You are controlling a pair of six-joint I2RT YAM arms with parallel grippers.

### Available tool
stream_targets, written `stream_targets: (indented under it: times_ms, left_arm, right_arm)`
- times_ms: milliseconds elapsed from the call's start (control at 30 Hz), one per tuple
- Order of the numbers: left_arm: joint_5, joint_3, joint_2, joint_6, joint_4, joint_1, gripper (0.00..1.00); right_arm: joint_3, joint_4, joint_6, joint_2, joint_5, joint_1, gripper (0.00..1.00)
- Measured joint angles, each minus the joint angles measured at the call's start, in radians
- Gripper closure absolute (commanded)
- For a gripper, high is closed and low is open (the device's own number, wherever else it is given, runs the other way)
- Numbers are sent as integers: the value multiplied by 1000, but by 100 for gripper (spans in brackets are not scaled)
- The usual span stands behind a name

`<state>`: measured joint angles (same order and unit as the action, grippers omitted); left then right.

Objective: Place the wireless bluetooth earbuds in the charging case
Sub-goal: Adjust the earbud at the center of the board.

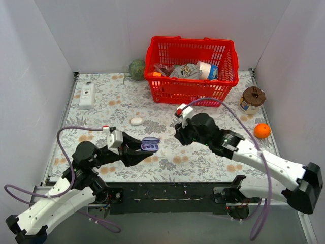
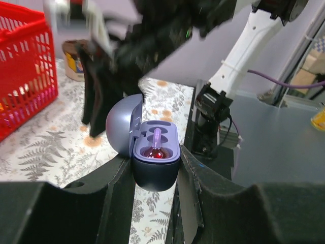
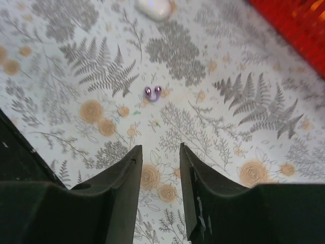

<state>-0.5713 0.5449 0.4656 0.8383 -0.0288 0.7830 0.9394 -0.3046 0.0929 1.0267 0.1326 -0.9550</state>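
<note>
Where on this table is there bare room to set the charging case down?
Bare cloth lies between the white switch box, the white pebble and the left arm, and along the near edge between both arms. Crowded: the centre, around the charging case, earbuds and right pincer.

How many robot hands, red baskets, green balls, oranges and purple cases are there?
Robot hands: 2, left hand and right hand
Red basket: 1
Green ball: 1
Orange: 1
Purple case: 1
Total: 6
</note>
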Motion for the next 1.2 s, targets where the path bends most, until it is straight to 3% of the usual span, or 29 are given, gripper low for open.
stream_targets:
  times_ms: [167,200,267,367,400,533,767,900,1200]
  left_arm:
    - [77,-8,-95,20,37,0,100]
    - [90,-12,-107,23,45,0,100]
    - [110,-23,-127,31,63,0,100]
    - [129,-33,-150,38,88,0,100]
    - [135,-34,-156,40,93,0,100]
    - [143,-37,-167,42,107,0,100]
    - [153,-54,-195,42,127,0,100]
    - [161,-61,-209,42,137,0,100]
    - [172,-62,-224,42,148,0,100]
  right_arm:
    - [-70,48,16,184,15,7,67]
    - [-68,59,18,214,14,9,75]
    - [-56,89,24,285,2,16,80]
    - [-32,132,35,389,-27,26,78]
    - [-22,144,36,423,-39,27,71]
    - [18,185,35,541,-87,32,62]
    - [72,226,31,655,-156,32,65]
    - [112,241,30,707,-167,32,72]
    - [131,286,66,751,-74,40,74]
